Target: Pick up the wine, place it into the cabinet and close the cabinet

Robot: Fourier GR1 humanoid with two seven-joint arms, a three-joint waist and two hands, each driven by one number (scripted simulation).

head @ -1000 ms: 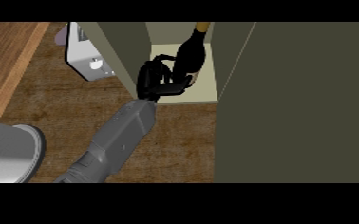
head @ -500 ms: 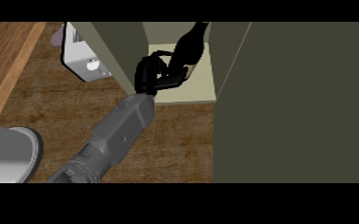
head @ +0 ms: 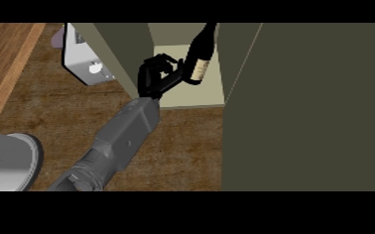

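Note:
A dark wine bottle (head: 201, 59) with a pale label stands tilted inside the open cabinet, its neck leaning to the upper right over the pale shelf floor (head: 201, 96). My left hand (head: 155, 77) reaches in from the lower left on a grey forearm. Its fingers are curled to the left of the bottle, clear of it. The bottle's base is in plain view right of the fingers, but I cannot tell whether it touches the shelf. My right hand shows nowhere.
The olive cabinet door (head: 307, 104) stands open and fills the right side. A cabinet side wall (head: 121, 49) rises left of the hand. Beyond it lies a pale grey appliance (head: 84, 62). A grey plate (head: 15, 161) sits at the lower left on the wooden counter (head: 66, 114).
My left hand has let go of the bottle and moved away from it to the left. The bottle is free of the hand in the cabinet.

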